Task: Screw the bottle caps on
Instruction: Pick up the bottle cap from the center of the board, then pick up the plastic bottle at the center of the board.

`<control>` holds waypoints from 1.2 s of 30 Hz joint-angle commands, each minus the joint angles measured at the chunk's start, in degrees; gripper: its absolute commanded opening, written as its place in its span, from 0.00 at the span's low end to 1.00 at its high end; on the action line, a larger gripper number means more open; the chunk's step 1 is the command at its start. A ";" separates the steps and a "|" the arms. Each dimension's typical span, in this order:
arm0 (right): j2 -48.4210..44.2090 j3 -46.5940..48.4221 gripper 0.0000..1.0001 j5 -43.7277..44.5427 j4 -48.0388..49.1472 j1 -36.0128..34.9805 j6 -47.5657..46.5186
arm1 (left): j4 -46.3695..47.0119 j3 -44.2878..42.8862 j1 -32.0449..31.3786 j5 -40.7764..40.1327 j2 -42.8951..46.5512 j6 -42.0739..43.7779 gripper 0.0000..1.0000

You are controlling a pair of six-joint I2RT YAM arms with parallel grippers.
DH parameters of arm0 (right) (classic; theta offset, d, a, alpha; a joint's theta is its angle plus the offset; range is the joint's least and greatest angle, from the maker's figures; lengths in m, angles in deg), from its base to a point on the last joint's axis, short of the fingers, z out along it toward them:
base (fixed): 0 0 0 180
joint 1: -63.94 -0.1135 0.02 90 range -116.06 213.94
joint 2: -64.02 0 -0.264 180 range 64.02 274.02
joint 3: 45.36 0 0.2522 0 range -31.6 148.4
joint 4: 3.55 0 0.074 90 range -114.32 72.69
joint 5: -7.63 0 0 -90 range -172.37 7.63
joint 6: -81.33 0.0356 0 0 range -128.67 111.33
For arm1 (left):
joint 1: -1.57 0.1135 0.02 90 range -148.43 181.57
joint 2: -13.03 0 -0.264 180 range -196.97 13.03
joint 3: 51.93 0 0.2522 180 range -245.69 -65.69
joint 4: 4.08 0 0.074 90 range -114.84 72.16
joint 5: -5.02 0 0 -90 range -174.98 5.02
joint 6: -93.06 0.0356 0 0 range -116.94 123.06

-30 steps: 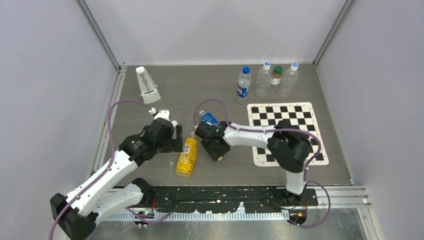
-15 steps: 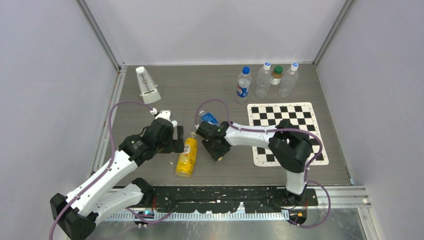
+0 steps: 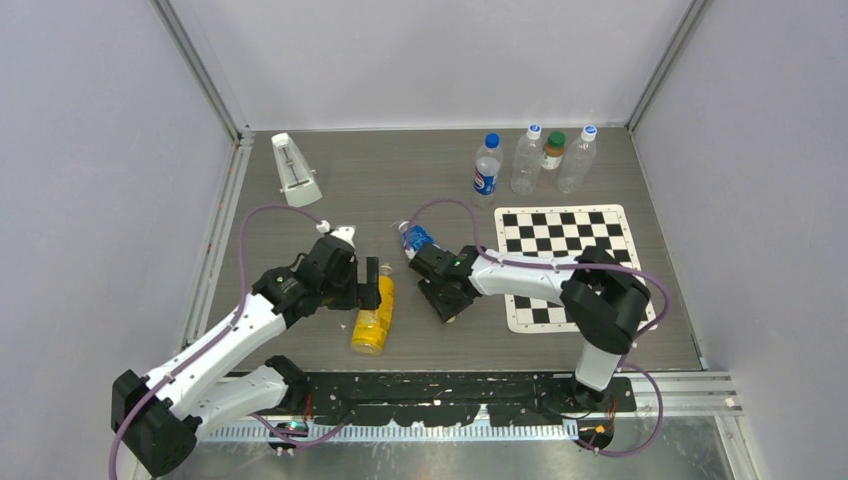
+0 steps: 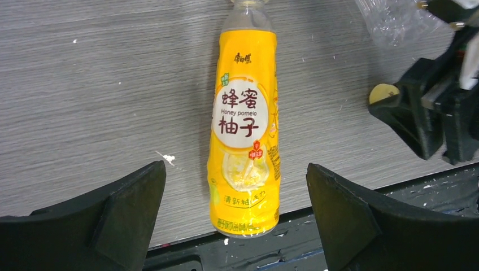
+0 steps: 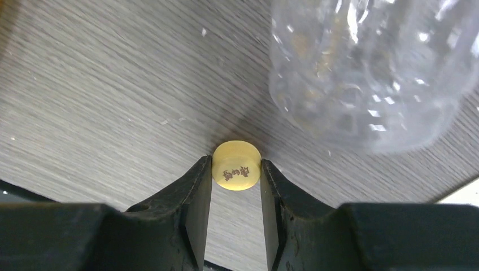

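While the left gripper (image 4: 234, 172) hung over the yellow bottle (image 4: 244, 113), its fingers stood wide apart, one on each side of the bottle and touching neither flank. That bottle lay flat on the grey table (image 4: 85, 84), base toward the near edge, neck pointing away.

Over on the other side, the right gripper (image 5: 236, 167) was low at the table top. Its two black fingers (image 5: 192, 197) were pressed against opposite sides of the yellow cap (image 5: 237, 165) (printed face up, small dark lettering on it). The cap was pinched between the fingertips, though whether it rested on the wood or hung just off it could not be told. A clear bottle (image 5: 373, 68) lay on its side just beside the cap.

From above, this pair sat between the yellow bottle and the chessboard mat (image 3: 570, 240). A row of upright bottles (image 3: 527, 160) stood close together at the far edge.
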 commanded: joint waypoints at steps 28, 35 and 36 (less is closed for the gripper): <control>-30.70 -14.14 0.11 -1.16 4.32 8.58 -0.26 | -0.32 -16.21 -13.01 -20.12 -39.00 -3.09 0.93; -33.65 -14.96 0.11 -2.36 5.71 9.00 -0.31 | -4.52 -20.80 -15.15 -24.10 -47.10 -3.66 0.90; -33.87 -15.14 0.11 -2.47 5.83 9.00 -0.32 | -5.09 -21.09 -15.24 -24.07 -48.00 -3.79 0.88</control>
